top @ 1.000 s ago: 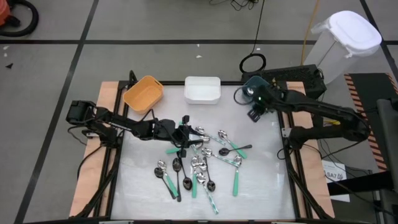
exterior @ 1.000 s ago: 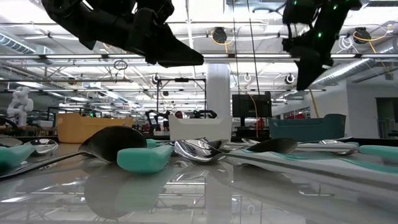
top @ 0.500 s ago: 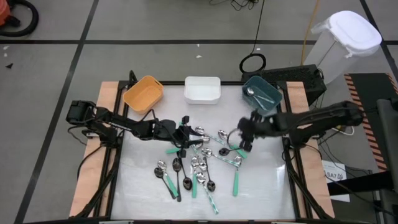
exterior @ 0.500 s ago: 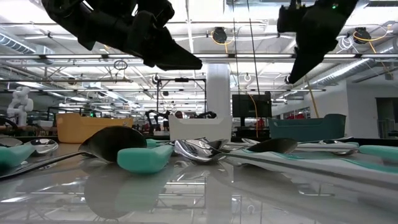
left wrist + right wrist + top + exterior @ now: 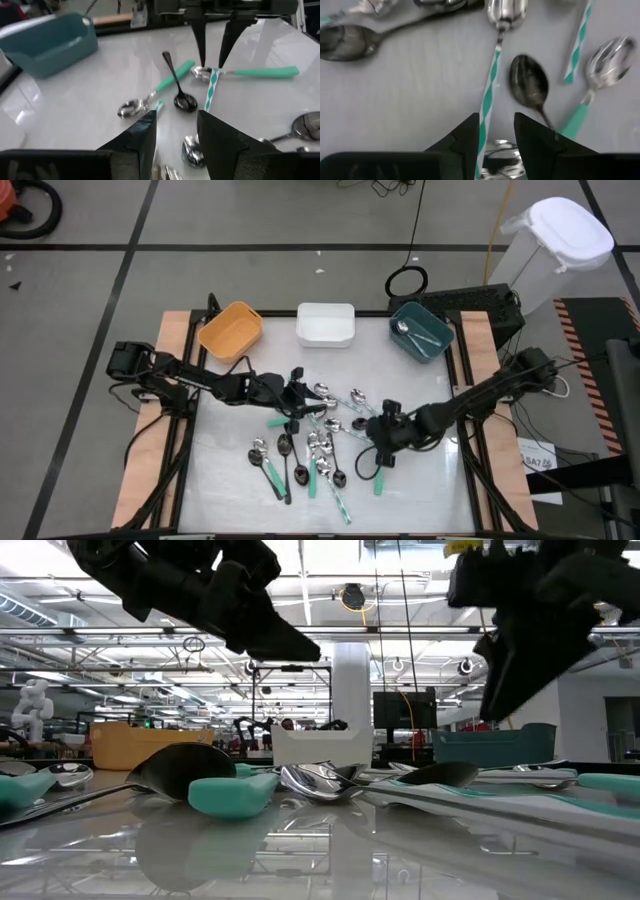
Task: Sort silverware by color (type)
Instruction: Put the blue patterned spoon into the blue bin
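Observation:
The silverware (image 5: 322,442), small spoons with black, mint-green, striped or plain handles, lies scattered on the white tabletop. One spoon (image 5: 412,332) lies in the teal bin (image 5: 432,350). My left gripper (image 5: 300,398) hovers open over the pile's far left part, its fingers (image 5: 145,137) empty. My right gripper (image 5: 377,448) hangs open over the pile's right part, slanting down. A striped green-and-white handle (image 5: 489,95) lies on the table below the gap between its fingers. In the low view both grippers (image 5: 300,645) (image 5: 497,700) stand clear above the spoons.
An orange bin (image 5: 230,330), a white bin (image 5: 325,324) and the teal bin stand in a row along the table's far edge. Bare tabletop lies left of the pile and along the near edge (image 5: 320,520). A white lidded container (image 5: 555,240) stands off the table, far right.
My right gripper has swung from over the teal bin toward the table's near edge and the middle, sinking and rolling, and now hangs over the right part of the spoon pile. My left gripper has stayed over the pile. No spoon on the table has moved.

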Motion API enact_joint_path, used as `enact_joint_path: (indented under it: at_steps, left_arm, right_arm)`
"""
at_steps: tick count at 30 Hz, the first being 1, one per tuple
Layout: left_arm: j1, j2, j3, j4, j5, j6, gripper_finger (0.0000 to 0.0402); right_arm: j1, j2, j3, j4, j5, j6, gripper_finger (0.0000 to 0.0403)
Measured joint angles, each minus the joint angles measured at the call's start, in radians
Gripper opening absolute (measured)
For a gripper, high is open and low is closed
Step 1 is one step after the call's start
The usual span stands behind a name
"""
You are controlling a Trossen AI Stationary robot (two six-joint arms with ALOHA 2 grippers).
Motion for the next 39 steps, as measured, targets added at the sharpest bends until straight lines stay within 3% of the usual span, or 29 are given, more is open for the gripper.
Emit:
enact_joint_path:
  at_steps: [12,24,39]
  left_arm:
    - [-0.070,0.000,0.000,-0.041,-0.008,-0.084,0.0143]
    - [-0.201,0.000,0.000,-0.036,-0.146,-0.142,0.0143]
    - [-0.247,0.000,0.000,-0.010,-0.174,-0.157,0.0143]
  right_arm:
    - [0.005,0.050,0.000,0.046,-0.023,0.047,0.0123]
    - [0.005,0.050,0.000,0.046,0.031,0.071,0.0217]
    - [0.010,0.206,0.003,0.089,-0.042,0.093,0.0203]
